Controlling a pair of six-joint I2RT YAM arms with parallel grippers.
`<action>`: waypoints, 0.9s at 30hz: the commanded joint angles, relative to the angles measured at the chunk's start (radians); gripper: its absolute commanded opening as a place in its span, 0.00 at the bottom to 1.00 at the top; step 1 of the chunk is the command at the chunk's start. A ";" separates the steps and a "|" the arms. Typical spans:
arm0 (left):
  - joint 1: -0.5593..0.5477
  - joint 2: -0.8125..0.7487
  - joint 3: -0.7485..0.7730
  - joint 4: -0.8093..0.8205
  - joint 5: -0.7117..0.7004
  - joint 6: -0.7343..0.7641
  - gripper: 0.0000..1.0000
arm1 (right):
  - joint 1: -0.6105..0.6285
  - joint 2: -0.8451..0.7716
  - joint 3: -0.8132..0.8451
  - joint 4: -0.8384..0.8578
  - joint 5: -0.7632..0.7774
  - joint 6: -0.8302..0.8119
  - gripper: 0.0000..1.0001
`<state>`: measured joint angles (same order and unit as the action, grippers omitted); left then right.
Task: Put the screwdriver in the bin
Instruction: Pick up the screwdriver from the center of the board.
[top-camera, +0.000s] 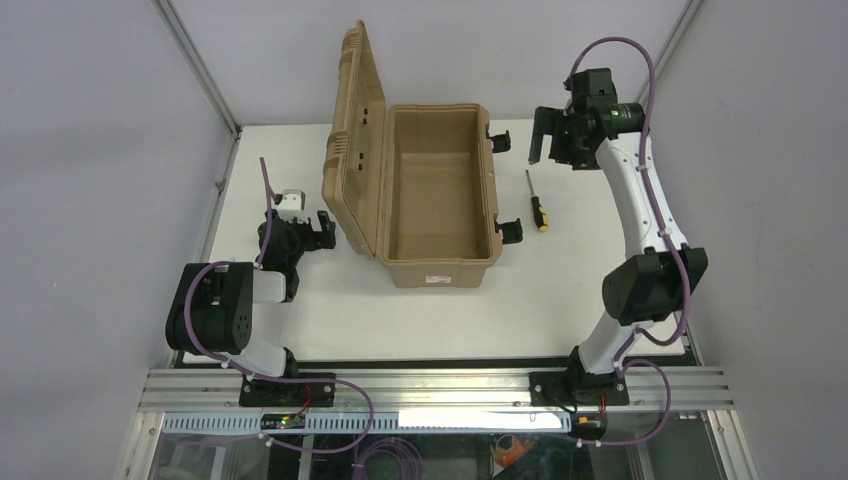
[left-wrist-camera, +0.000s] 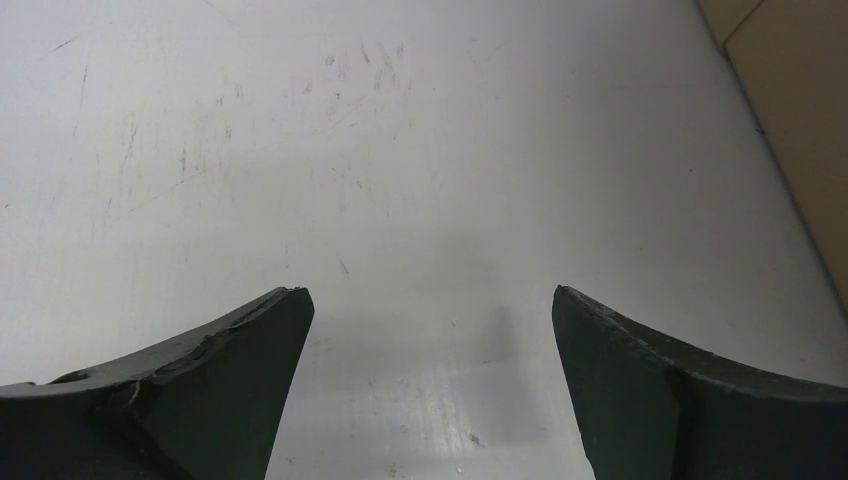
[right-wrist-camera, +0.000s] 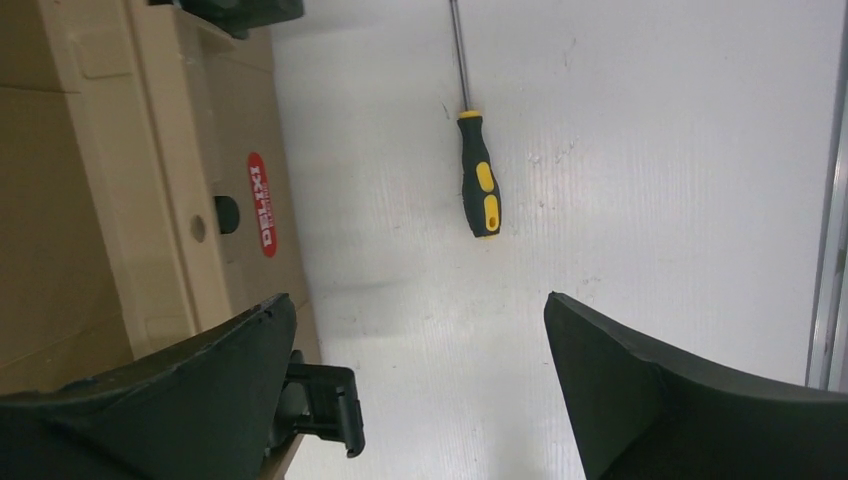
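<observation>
The screwdriver (top-camera: 538, 204) (right-wrist-camera: 478, 180), black and yellow handle with a thin shaft, lies on the white table just right of the bin. The bin (top-camera: 385, 195) (right-wrist-camera: 150, 180) is a tan hard case, its lid swung up on the left and its inside bare. My right gripper (top-camera: 541, 140) (right-wrist-camera: 420, 305) hangs open above the table beyond the screwdriver's shaft tip, nothing between its fingers. My left gripper (top-camera: 322, 228) (left-wrist-camera: 432, 295) rests open low by the bin's left side, over bare table.
Two black latches (top-camera: 510, 231) (right-wrist-camera: 325, 400) stick out of the bin's right wall, toward the screwdriver. A red oval label (right-wrist-camera: 260, 204) marks that wall. The table's right edge with a metal rail (right-wrist-camera: 828, 200) runs well away from the screwdriver.
</observation>
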<state>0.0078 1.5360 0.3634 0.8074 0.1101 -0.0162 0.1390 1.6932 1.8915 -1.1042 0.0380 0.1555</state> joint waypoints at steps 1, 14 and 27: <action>0.003 -0.030 0.000 0.033 0.015 -0.013 0.99 | -0.022 0.056 -0.015 0.005 -0.045 0.004 0.98; 0.003 -0.030 0.000 0.033 0.016 -0.013 0.99 | -0.049 0.220 -0.147 0.109 -0.066 -0.002 0.90; 0.004 -0.030 0.000 0.033 0.016 -0.013 0.99 | -0.062 0.368 -0.187 0.187 -0.045 -0.013 0.78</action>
<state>0.0078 1.5360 0.3634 0.8074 0.1101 -0.0162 0.0856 2.0312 1.7050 -0.9672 -0.0139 0.1539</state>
